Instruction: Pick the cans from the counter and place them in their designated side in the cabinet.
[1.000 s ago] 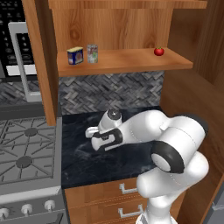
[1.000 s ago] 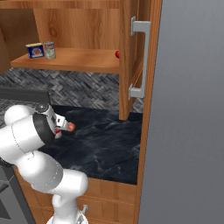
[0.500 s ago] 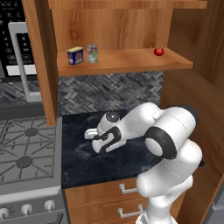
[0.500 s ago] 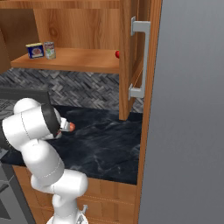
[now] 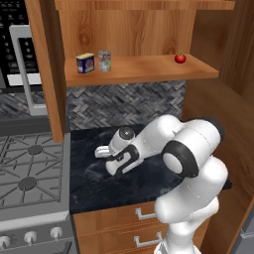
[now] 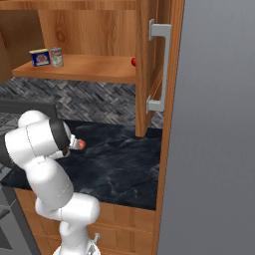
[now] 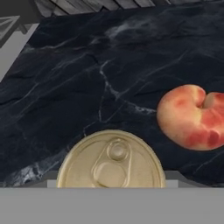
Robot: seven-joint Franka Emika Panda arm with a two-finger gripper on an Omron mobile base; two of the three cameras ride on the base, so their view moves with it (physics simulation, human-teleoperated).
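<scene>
A can (image 7: 111, 159) with a pale metal pull-tab lid stands on the black marbled counter (image 7: 87, 78), right under the hand at the bottom of the hand view. My gripper (image 5: 118, 164) hangs low over the counter (image 5: 94, 183) with its pale fingers pointing down; the hand hides this can from the base views. How the jaws stand against the can is hidden. A second can (image 5: 104, 61) with a greenish label stands on the left end of the cabinet shelf (image 5: 144, 69), also seen as the can (image 6: 57, 57) on the shelf (image 6: 89, 67).
A peach (image 7: 188, 117) lies on the counter close beside the can, its tip (image 6: 80, 144) showing past the arm. A blue-and-yellow tin (image 5: 85, 63) stands left of the shelved can; a small red fruit (image 5: 180, 58) sits at the shelf's right end. The gas stove (image 5: 27, 168) borders the counter's left; the open cabinet door (image 6: 159, 64) stands right.
The hand has sunk a little toward the counter at the same spot, and the arm's elbow has swung left. Nothing on the shelf has moved.
</scene>
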